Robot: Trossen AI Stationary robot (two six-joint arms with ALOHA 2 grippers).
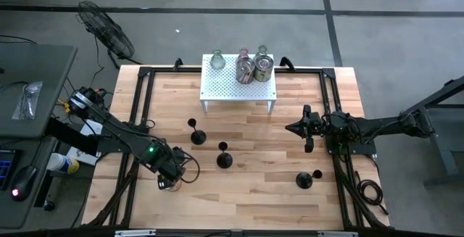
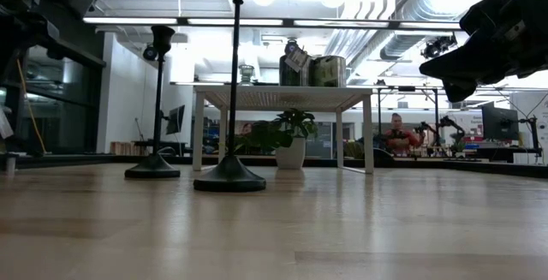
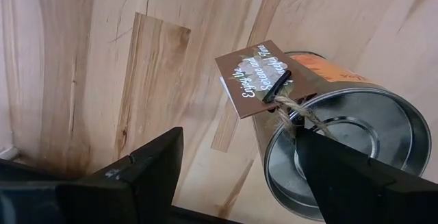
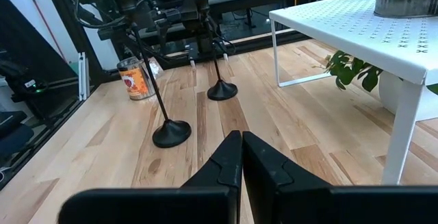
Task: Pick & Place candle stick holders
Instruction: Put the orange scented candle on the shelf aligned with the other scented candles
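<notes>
Pale wooden planks form the table (image 1: pixel 254 193), which is framed by dark rails. Nearest the front edge, the left gripper (image 1: pixel 168 177) is seen over a silvery tin holder (image 3: pixel 342 152) with a brown tag tied on by twine; its dark fingers (image 3: pixel 147 172) are spread wide, one beside the tin and the other over it, and whether they touch it cannot be told. Toward the right front, one black holder (image 1: pixel 304 180) is seen standing near the rail. Farther in, two more black holders with round bases and thin stems stand upright, one mid-table (image 1: pixel 224 159) and one a little farther back to its left (image 1: pixel 197 135). On the right side, the right gripper (image 1: pixel 296 128) is held above the wood, well apart from every holder, with its jaws pressed together. At the far edge, a white perforated rack (image 1: pixel 239 88) is stood, and on it a clear glass holder (image 1: pixel 217 61), two silvery tins (image 1: pixel 254 70) and other glass pieces are grouped.
</notes>
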